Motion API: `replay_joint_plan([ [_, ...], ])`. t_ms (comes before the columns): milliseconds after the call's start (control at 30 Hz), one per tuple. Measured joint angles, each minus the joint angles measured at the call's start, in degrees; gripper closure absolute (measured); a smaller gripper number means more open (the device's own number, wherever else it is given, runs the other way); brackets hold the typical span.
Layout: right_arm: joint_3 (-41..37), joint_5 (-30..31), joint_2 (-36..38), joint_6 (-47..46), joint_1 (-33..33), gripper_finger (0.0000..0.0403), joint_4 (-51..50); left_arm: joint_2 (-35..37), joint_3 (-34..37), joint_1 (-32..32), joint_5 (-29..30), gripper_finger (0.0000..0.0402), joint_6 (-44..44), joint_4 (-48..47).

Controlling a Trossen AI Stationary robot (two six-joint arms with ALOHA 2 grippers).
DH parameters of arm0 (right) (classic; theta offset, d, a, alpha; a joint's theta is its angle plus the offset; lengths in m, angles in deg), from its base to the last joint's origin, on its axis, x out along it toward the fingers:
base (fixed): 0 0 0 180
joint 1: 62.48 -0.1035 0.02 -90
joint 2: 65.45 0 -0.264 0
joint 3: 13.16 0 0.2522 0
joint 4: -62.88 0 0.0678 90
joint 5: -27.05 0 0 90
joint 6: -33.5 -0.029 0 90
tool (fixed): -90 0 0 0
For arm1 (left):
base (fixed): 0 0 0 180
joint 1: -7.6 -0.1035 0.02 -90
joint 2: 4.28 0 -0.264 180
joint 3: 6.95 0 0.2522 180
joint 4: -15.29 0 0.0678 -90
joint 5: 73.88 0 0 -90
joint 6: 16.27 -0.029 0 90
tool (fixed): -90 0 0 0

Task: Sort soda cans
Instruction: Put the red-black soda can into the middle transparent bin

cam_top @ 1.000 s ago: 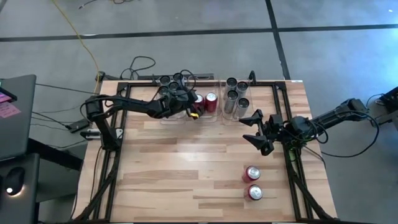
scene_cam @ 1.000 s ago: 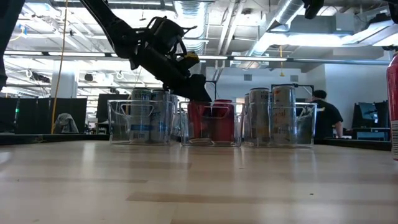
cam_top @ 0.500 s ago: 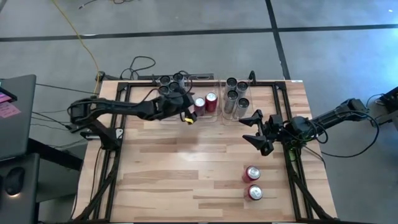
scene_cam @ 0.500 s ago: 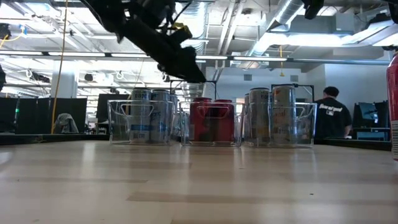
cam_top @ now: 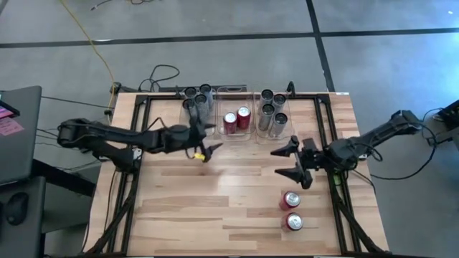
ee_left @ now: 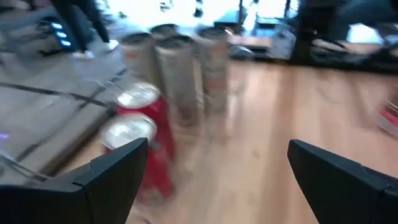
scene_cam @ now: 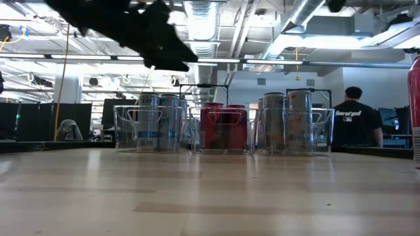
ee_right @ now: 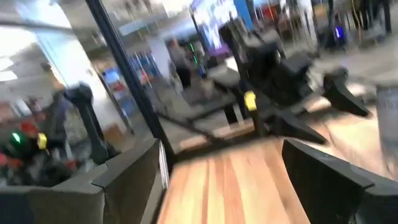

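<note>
Three clear bins stand in a row at the far edge. The left bin [cam_top: 183, 113] and the right bin [cam_top: 287, 127] each hold several upright silver-grey soda cans [cam_top: 199, 99]. The middle bin [cam_top: 233, 90] holds two red cans [cam_top: 237, 120] with silver tops. Two more red cans [cam_top: 290, 200] stand on the table near the right edge. My left gripper [cam_top: 206, 143] hangs open and empty above the table, just near of the left and middle bins. My right gripper [cam_top: 290, 162] hangs open and empty near of the right bin, above the two loose red cans.
The black frame rail [cam_top: 333, 193] runs along the table's right side beside the loose cans. The wooden table top [cam_top: 215, 201] lies bare in the middle and near left. Beyond the table a person [scene_cam: 354, 121] stands in the room.
My left gripper has drawn back from over the middle bin toward the table's left and near side, rising a little, still open and empty. My right gripper has shifted slightly toward the near edge and tipped up toward level.
</note>
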Motion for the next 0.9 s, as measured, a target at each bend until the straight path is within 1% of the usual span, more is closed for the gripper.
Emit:
replay_joint_plan([
  [100, 6.0, 5.9, -1.0, -7.4, -2.7, 0.0043, -14.0, 1.6, 1.2, 2.5, -0.1, 0.0022, 0.0, -0.7],
  [167, 10.3, 9.0, -1.9, -16.2, -3.6, 0.0043, -25.3, 2.1, 1.2, 3.5, -0.1, 0.0022, -0.7, -1.6],
  [267, 15.7, 10.0, -4.6, -31.1, -4.3, 0.0043, -41.4, 1.9, 1.3, 4.6, -0.1, 0.0022, -1.8, -2.4],
  [333, 18.8, 9.6, -7.0, -40.0, -5.1, 0.0044, -49.9, 1.8, 1.3, 5.0, -0.1, 0.0022, -1.2, -1.9],
  [367, 20.1, 8.8, -8.2, -44.0, -5.6, 0.0044, -53.5, 1.8, 1.3, 5.1, -0.1, 0.0022, -0.9, -1.3],
  [433, 22.5, 5.3, -11.0, -50.9, -6.2, 0.0047, -59.7, 1.8, 1.2, 5.1, -0.1, 0.0022, -0.8, -1.2],
  [567, 25.7, -3.2, -17.6, -59.6, -6.9, 0.0056, -67.6, 1.9, 1.0, 5.2, -0.1, 0.0022, -0.7, -0.3],
  [767, 30.1, -12.8, -27.0, -66.0, -7.2, 0.007, -76.5, 1.9, -1.4, 5.2, -0.1, 0.0022, -0.7, -0.4],
  [900, 32.8, -17.8, -31.6, -66.8, -7.6, 0.0073, -81.1, 1.9, -2.3, 5.2, -0.1, 0.0022, -0.8, -0.5],
])
